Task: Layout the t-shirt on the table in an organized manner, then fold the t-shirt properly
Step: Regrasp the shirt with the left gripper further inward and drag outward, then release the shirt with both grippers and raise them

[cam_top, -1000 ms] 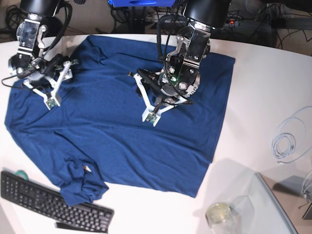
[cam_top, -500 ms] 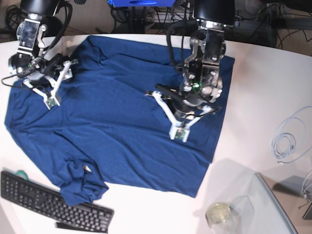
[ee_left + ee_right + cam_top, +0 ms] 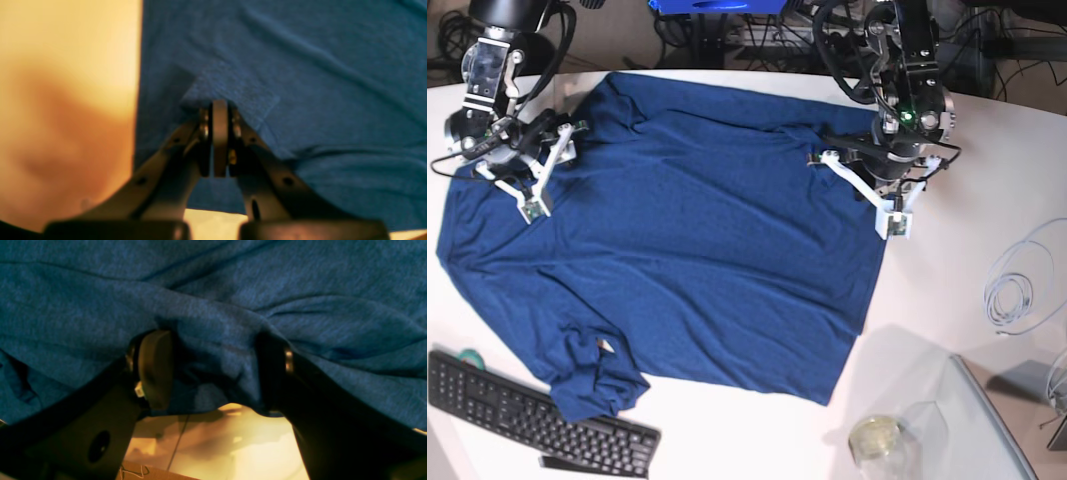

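Note:
The dark navy t-shirt point(image 3: 687, 240) lies spread on the white table point(image 3: 967, 260), with one sleeve bunched at the front left point(image 3: 592, 380). My left gripper point(image 3: 894, 222) is at the shirt's right edge. In the left wrist view the left gripper point(image 3: 220, 106) is shut, its tips just above the shirt point(image 3: 317, 66) beside its edge; I cannot tell whether cloth is pinched. My right gripper point(image 3: 532, 207) is at the shirt's far left part. In the right wrist view the right gripper point(image 3: 213, 370) has its jaws apart with bunched shirt cloth point(image 3: 213, 290) between and over them.
A black keyboard point(image 3: 537, 425) lies at the front left, touching the bunched sleeve. A glass jar point(image 3: 877, 438) and a grey translucent tray point(image 3: 987, 420) stand at the front right. A white cable coil point(image 3: 1017, 285) lies at the right. Cables run behind the table.
My left arm has swept from the middle of the shirt to its right edge. The right arm and the shirt's outline have not visibly moved.

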Available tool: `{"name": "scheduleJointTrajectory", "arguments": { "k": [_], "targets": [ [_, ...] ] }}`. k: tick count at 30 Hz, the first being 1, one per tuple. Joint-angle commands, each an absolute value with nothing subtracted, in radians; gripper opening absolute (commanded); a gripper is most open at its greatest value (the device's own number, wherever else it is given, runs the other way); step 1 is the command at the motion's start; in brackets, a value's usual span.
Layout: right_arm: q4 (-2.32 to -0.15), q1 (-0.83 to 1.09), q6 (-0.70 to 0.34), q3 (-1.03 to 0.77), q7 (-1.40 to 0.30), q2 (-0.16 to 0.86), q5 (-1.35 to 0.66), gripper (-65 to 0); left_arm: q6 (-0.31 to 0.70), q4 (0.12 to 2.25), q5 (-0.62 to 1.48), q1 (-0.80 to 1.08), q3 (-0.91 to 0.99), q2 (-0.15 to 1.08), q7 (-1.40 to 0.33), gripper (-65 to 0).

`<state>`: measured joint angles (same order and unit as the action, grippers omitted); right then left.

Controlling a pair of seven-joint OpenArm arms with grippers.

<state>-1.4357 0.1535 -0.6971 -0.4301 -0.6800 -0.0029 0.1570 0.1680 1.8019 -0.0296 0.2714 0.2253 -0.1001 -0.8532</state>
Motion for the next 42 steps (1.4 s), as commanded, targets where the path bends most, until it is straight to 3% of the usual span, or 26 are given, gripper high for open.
{"name": "scheduleJointTrajectory", "arguments": {
  "k": [1,16,22,23,27,30,32,38,42],
  "targets": [
    [-1.449,0.148,-0.698,-0.433,-0.671,0.004,0.154,-28.4,0.173,1.822,-0.028,0.263,0.231,-0.105,-0.835,-65.0],
    [-1.454,0.150,-0.698,-0.435,-0.664,-0.002,0.147,-28.4,0.171,1.728,-0.028,0.260,0.306,-0.102,-0.794,-65.0],
    [-1.612,0.205,-0.698,-0.483,-0.595,-0.085,0.148,-27.8,0.171,1.732,-0.028,0.265,0.306,-0.102,-0.780,-65.0],
    [-1.639,0.205,-0.698,-0.503,-0.595,-0.099,0.151,-27.8,0.171,1.733,-0.028,0.265,0.306,-0.104,-0.780,-61.7],
    [-1.713,0.209,-0.668,-0.587,-0.595,-0.125,0.153,-27.8,0.171,1.736,-0.025,0.268,0.306,-0.104,-0.780,-27.8],
    [-1.741,0.211,-0.615,-0.627,-0.591,-0.122,0.150,-27.9,0.171,1.767,-0.021,0.283,0.308,-0.102,-0.779,-12.7],
    [-1.742,0.205,-0.608,-0.673,-0.587,-0.120,0.151,-28.1,0.171,1.848,-0.021,0.318,0.308,-0.102,-0.777,-8.2],
    [-1.738,0.217,-0.621,-0.680,-0.587,-0.074,0.153,-28.1,0.202,1.957,-0.019,0.400,0.481,-0.102,-0.771,-7.9],
    [-1.744,0.286,-0.698,-0.565,-0.572,-0.013,0.153,-28.1,0.429,1.920,-0.019,0.394,0.745,-0.101,-0.743,-8.1]
  ]
}}
